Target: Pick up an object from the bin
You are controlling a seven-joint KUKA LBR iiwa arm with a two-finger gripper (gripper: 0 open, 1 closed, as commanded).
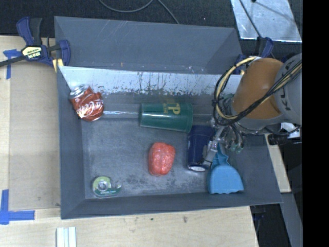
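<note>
A pale beige wooden tabletop (31, 138) lies at left; dark black floor (205, 4) spans the top, crossed by a thin grey cable (167, 10).

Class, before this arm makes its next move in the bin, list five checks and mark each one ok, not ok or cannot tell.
1. Gripper is inside the bin, at its right side: ok.
2. A thing lies beside it, the dark blue can: ok.
3. Gripper holds something: cannot tell.
4. Room around that can: probably not ok, as the light blue plastic piece crowds it.
5. Green can and red lump lie away from the gripper: ok.
</note>
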